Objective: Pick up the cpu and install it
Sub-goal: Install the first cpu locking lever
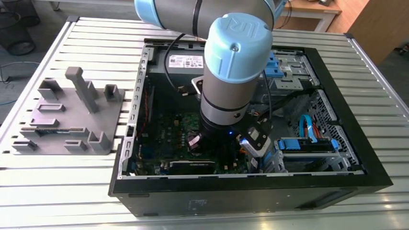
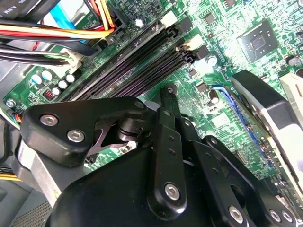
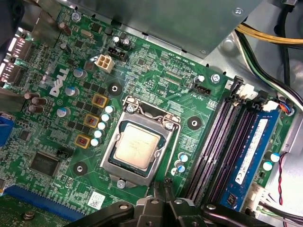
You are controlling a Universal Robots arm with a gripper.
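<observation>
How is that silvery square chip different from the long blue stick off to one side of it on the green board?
The cpu is square, pale and silvery; the blue memory stick is long, narrow and blue. The cpu lies flat inside a metal socket frame, while the stick stands on edge in a slot. Both sit on the green motherboard.

Even diffuse overhead light, bright slatted bench (image 1: 76, 191), case interior (image 1: 166, 120) dim under arm's shadow, soft glare on cpu (image 3: 137, 145) lid, near linkage (image 2: 142, 189) blurred in second wrist view
</observation>
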